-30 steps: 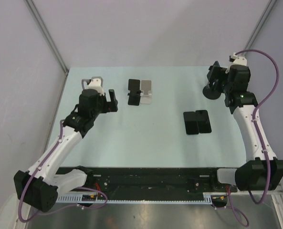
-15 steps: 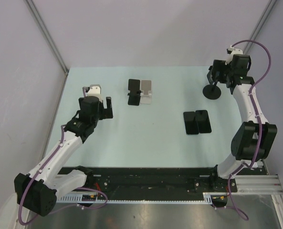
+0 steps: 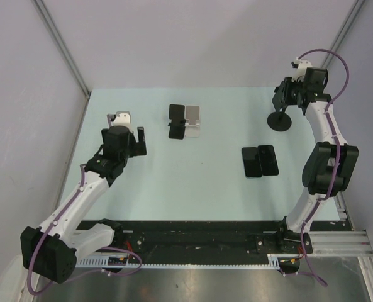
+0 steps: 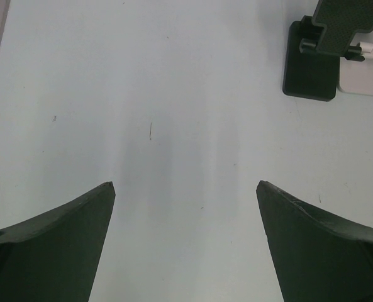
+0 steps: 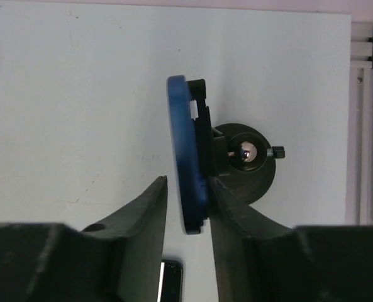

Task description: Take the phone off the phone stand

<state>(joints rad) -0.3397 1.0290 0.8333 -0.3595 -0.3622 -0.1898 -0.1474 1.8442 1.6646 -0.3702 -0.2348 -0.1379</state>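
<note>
**Pale green tabletop (image 3: 173, 182), blue phone bracketed on its stand**

At the left, the left gripper (image 4: 185, 189) hangs over the surface with jaws spread wide, holding nothing. A black folding stand (image 3: 176, 121) and a white stand (image 3: 194, 121) sit at far centre. Two black phones (image 3: 260, 162) lie flat right of centre. At the far right, the slim blue phone (image 5: 189, 157) sits upright in the black round-based stand (image 5: 246, 167). The right gripper (image 5: 188, 179) brackets its lower edge closely; whether it pinches yet, I cannot tell. The phone is probably stiff, slick and fragile, so it wants a firm pinch across its flat faces.
</note>
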